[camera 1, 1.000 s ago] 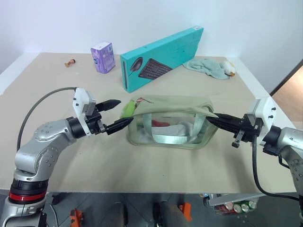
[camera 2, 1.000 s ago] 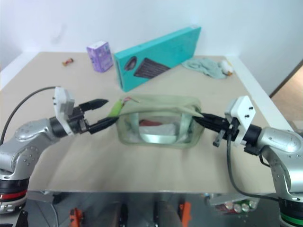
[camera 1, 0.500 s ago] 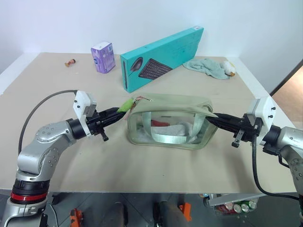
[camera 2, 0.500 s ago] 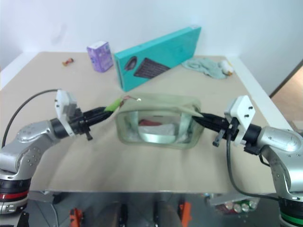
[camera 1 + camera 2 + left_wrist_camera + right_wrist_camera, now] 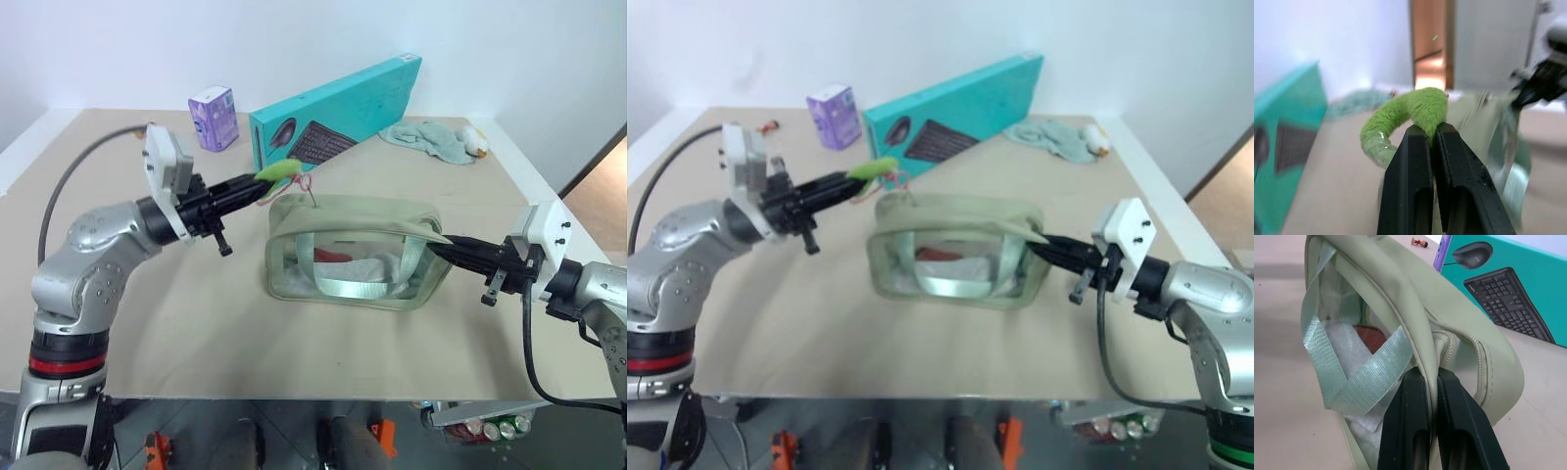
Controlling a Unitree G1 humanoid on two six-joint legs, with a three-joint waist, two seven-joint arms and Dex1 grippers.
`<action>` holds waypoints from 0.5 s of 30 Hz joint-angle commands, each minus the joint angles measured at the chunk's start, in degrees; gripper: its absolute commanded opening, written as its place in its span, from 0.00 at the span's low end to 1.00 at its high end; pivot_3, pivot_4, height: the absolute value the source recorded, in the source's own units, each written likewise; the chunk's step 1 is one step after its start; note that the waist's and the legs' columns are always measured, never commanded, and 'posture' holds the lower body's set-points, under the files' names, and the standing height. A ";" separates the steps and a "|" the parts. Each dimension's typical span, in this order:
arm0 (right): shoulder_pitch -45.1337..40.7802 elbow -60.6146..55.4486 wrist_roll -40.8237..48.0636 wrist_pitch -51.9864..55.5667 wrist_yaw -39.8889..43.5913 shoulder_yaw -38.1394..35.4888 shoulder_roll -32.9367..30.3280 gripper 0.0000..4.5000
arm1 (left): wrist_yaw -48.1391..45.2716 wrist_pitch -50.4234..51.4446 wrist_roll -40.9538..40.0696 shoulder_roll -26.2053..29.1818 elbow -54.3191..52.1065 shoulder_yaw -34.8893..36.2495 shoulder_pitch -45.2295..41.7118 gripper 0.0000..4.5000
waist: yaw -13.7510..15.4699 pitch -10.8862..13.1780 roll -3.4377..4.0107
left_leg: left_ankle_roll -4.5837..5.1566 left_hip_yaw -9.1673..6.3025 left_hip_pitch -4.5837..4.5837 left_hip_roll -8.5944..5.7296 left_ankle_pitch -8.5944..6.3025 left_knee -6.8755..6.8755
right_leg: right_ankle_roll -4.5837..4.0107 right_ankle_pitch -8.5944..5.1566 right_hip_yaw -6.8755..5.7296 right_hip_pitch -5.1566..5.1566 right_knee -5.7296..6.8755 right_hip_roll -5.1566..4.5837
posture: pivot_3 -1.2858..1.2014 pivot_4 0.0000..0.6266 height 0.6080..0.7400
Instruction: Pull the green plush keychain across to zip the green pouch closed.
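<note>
The green pouch sits mid-table, its clear sides showing white and red contents. The green plush keychain hangs raised above the pouch's left end, a thin pinkish loop linking it to the zipper. My left gripper is shut on the keychain, its black fingers pinching the fuzzy ring. My right gripper is shut on the pouch's right end, clamping the fabric edge beside the zipper.
A long teal keyboard box stands just behind the pouch. A purple tissue pack and a small figurine sit at the back left. A pale teal cloth lies at the back right.
My left gripper closed on the keychain, then lifted it up above the pouch's left end. The right gripper has stayed put on the pouch.
</note>
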 commanded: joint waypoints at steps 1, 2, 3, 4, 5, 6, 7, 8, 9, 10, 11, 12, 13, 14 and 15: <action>-1.46 0.05 -0.22 -1.21 0.25 -0.22 -1.01 0.00 | -2.14 1.02 -1.77 -0.95 -2.66 -2.63 -2.64 0.01 | 0.03 0.00 0.00 | 0.00 -0.01 0.00 0.00 0.00 0.00 | 0.00 0.00 -0.01 0.00 0.00 0.00 | 0.52 0.24 1.00; -1.70 0.27 -0.36 -1.32 0.23 0.02 -1.00 0.00 | -2.85 0.64 -1.01 -1.37 -2.59 -3.98 -2.99 0.01 | 0.04 0.00 0.00 | 0.00 -0.04 0.00 0.00 0.00 0.00 | 0.00 0.00 -0.02 0.01 0.00 0.01 | 0.52 0.24 1.00; -1.86 0.41 -0.47 -1.41 0.24 0.18 -0.99 0.00 | -3.38 0.20 -0.57 -1.83 -2.44 -4.92 -3.23 0.01 | 0.04 0.00 0.00 | 0.00 -0.05 -0.01 0.00 0.00 0.00 | 0.00 0.00 -0.02 0.01 0.00 0.00 | 0.52 0.24 1.00; -1.98 0.53 -0.56 -1.51 0.24 0.31 -0.95 0.00 | -3.59 -0.07 -0.36 -2.30 -2.18 -5.50 -3.49 0.01 | 0.04 0.00 0.00 | 0.00 -0.04 0.00 0.00 0.00 0.00 | 0.00 0.00 -0.02 0.01 0.00 0.01 | 0.52 0.24 1.00; -2.04 0.59 -0.62 -1.59 0.26 0.40 -0.93 0.00 | -3.83 -0.50 0.15 -2.84 -1.75 -6.32 -3.96 0.01 | 0.04 0.00 0.00 | -0.01 -0.03 0.00 0.00 0.00 0.00 | 0.00 0.00 -0.01 0.01 0.00 0.01 | 0.52 0.24 1.00; -2.05 0.57 -0.63 -1.64 0.28 0.43 -0.93 0.00 | -4.10 -0.92 0.71 -3.58 -1.12 -7.14 -4.62 0.01 | 0.04 0.00 -0.01 | -0.01 -0.03 0.00 0.00 0.01 0.01 | 0.00 0.01 -0.01 0.01 0.00 0.01 | 0.52 0.24 1.00; -2.12 0.63 -0.63 -1.66 0.28 0.50 -0.92 0.00 | -4.22 -1.22 1.24 -4.37 -0.29 -7.77 -5.32 0.01 | 0.04 0.00 -0.01 | -0.01 -0.03 0.00 0.00 0.01 0.02 | -0.01 0.00 -0.01 0.01 0.00 0.02 | 0.52 0.24 1.00; -2.19 0.68 -0.67 -1.71 0.28 0.58 -0.93 0.00 | -4.76 -1.59 1.99 -4.90 0.80 -8.50 -6.01 0.01 | 0.04 0.00 0.00 | -0.01 -0.04 0.00 -0.01 0.01 0.03 | -0.01 0.00 -0.01 0.01 0.01 0.02 | 0.52 0.24 1.00; -2.23 0.69 -0.69 -1.72 0.27 0.61 -0.93 0.00 | -5.37 -1.67 2.58 -5.19 1.71 -9.10 -6.51 0.01 | 0.03 0.00 0.00 | -0.01 -0.04 0.00 -0.01 0.01 0.03 | -0.02 0.00 -0.01 0.02 0.00 0.02 | 0.52 0.24 1.00; -2.17 0.61 -0.69 -1.71 0.26 0.57 -0.95 0.00 | -6.02 -1.98 3.61 -5.39 2.74 -10.07 -7.00 0.01 | 0.03 0.00 0.00 | -0.01 -0.04 0.00 -0.02 0.01 0.03 | 0.00 0.01 -0.01 0.02 0.01 0.03 | 0.52 0.24 1.00; -2.05 0.47 -0.68 -1.70 0.23 0.48 -0.96 0.00 | -6.93 -2.34 4.36 -5.49 3.40 -11.03 -7.37 0.01 | -0.04 0.00 0.00 | -0.01 -0.03 0.00 -0.02 0.01 0.03 | 0.00 0.01 0.00 0.01 0.01 0.03 | 0.52 0.24 1.00; -1.94 0.33 -0.64 -1.63 0.20 0.38 -0.96 0.00 | -7.50 -2.54 4.96 -5.61 3.88 -11.76 -7.67 0.01 | 0.02 0.00 0.00 | 0.00 -0.02 0.00 -0.01 0.01 0.03 | 0.00 0.01 0.01 0.00 0.01 0.06 | 0.52 0.24 1.00; -1.83 0.26 -0.72 -1.66 0.24 0.33 -0.98 0.00 | -8.16 -2.55 5.46 -5.76 4.46 -12.33 -8.06 0.01 | 0.05 0.00 0.00 | 0.00 -0.07 -0.01 -0.01 0.01 0.03 | -0.01 0.01 -0.02 0.01 0.01 0.05 | 0.52 0.24 1.00; -1.76 0.21 -0.81 -1.70 0.26 0.29 -1.00 0.00 | -8.86 -2.48 5.63 -5.84 4.85 -12.66 -8.33 0.01 | 0.05 0.00 0.00 | 0.00 -0.08 -0.01 -0.01 0.01 0.03 | -0.01 0.00 -0.03 0.01 0.01 0.05 | 0.52 0.24 1.00; -1.69 0.14 -0.79 -1.63 0.20 0.22 -0.97 0.00 | -9.64 -2.36 6.01 -5.72 5.33 -13.10 -8.54 0.01 | 0.03 0.00 0.00 | 0.00 -0.07 -0.02 -0.01 0.01 0.03 | -0.01 0.00 -0.03 0.01 0.00 0.05 | 0.52 0.24 1.00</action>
